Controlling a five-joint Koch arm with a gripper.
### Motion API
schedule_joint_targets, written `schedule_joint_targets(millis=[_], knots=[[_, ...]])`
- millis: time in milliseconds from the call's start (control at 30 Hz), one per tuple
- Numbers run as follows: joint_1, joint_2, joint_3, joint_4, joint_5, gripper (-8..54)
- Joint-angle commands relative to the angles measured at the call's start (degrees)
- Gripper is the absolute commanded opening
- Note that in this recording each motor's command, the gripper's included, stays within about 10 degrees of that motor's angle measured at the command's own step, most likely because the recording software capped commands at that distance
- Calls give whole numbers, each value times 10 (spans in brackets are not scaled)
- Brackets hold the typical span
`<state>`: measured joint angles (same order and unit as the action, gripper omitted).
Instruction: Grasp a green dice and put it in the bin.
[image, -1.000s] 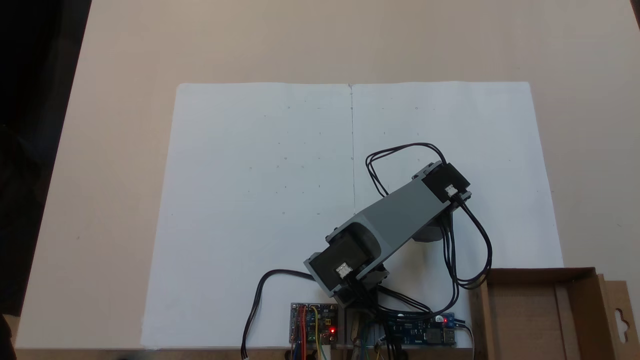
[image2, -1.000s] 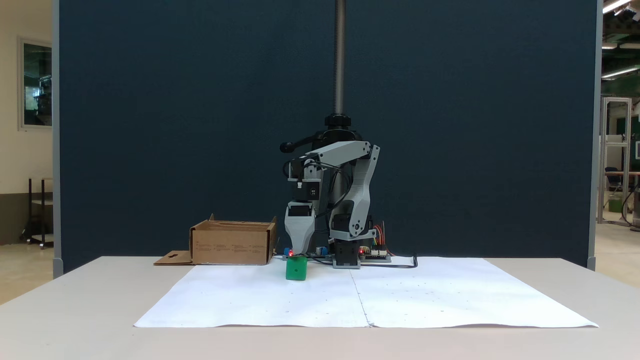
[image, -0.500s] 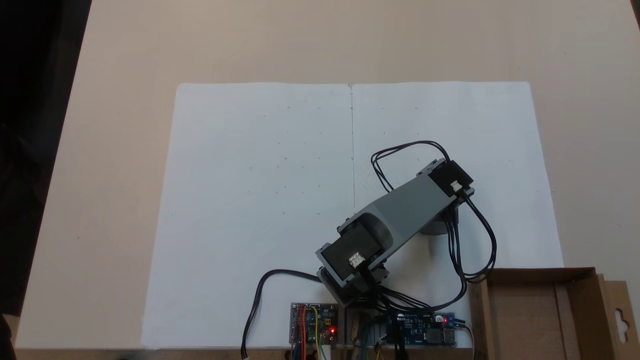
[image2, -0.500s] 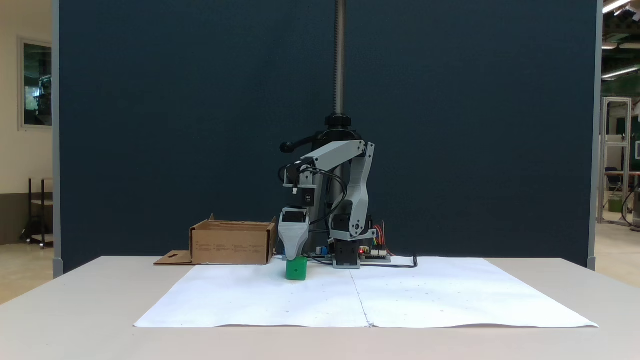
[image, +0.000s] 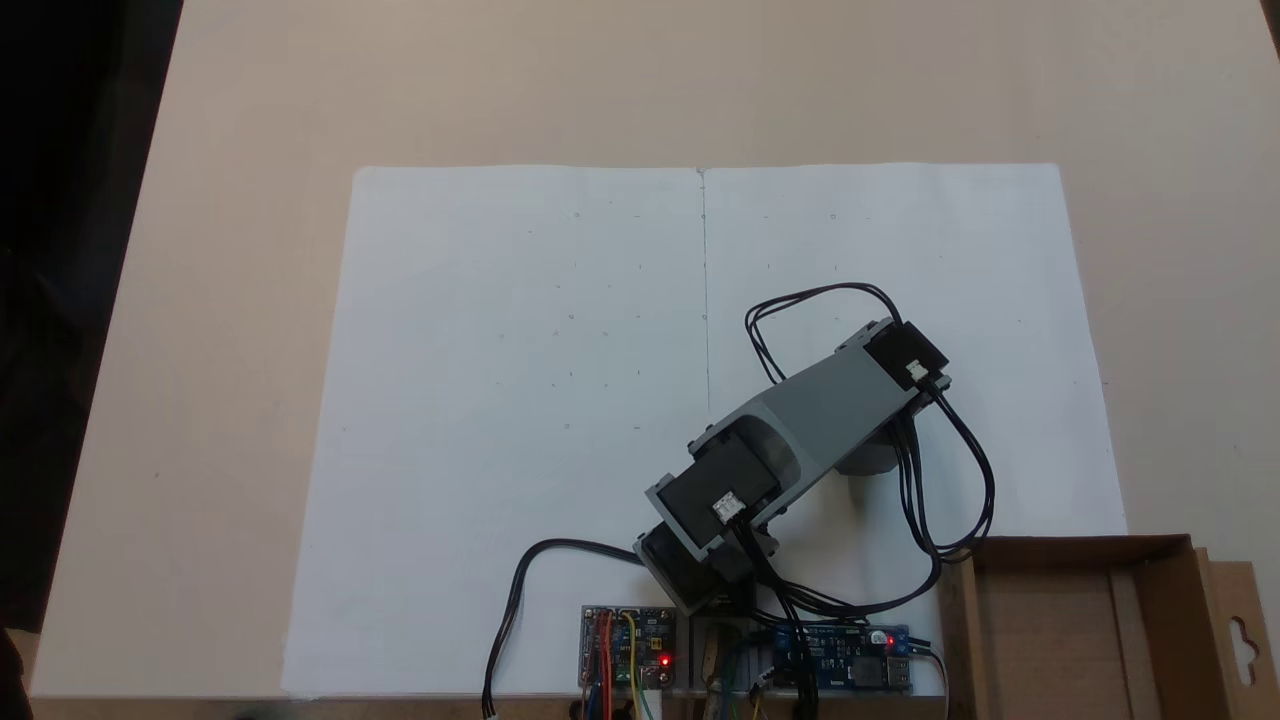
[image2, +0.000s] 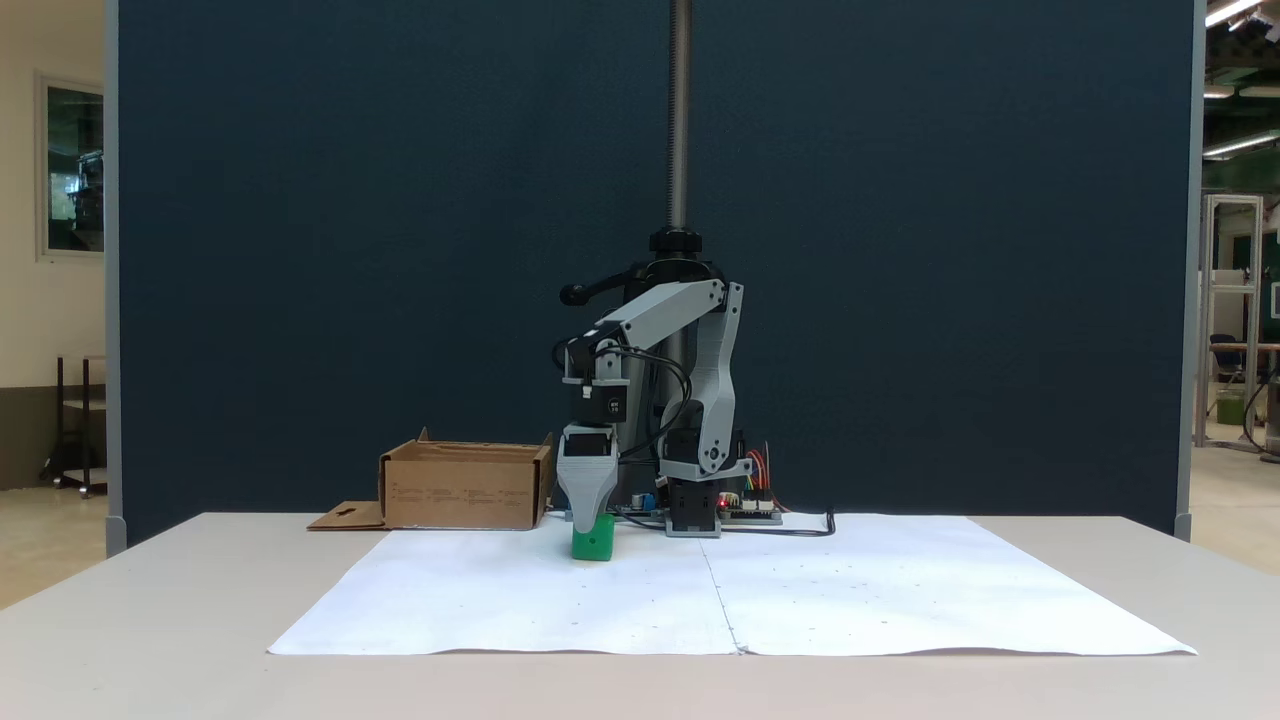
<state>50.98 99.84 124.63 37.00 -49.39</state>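
In the side fixed view, a low brown cardboard box (image2: 462, 486) sits left of middle on the pale bench (image2: 150, 600). Just right of it, the grey hand (image2: 589, 519) points straight down onto the small bright green plastic cube (image2: 593, 539), which sits on the big white paper sheet (image2: 850, 590). I cannot tell if the hand is spread or pinching. Black cables (image: 950, 470) loop beside the grey arm (image: 810, 420), and circuit boards (image: 628, 648) sit at the bottom edge.

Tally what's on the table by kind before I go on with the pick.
Green dice: 1
Cardboard bin: 1
White paper sheets: 2, laid edge to edge
Circuit boards: 2
Total: 6
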Motion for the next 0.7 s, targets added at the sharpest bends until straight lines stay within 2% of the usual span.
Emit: schedule_joint_targets(millis=[0,667], knots=[[5,2,-3,-18,-53,470],[-9,-30,7,-36,-45,442]])
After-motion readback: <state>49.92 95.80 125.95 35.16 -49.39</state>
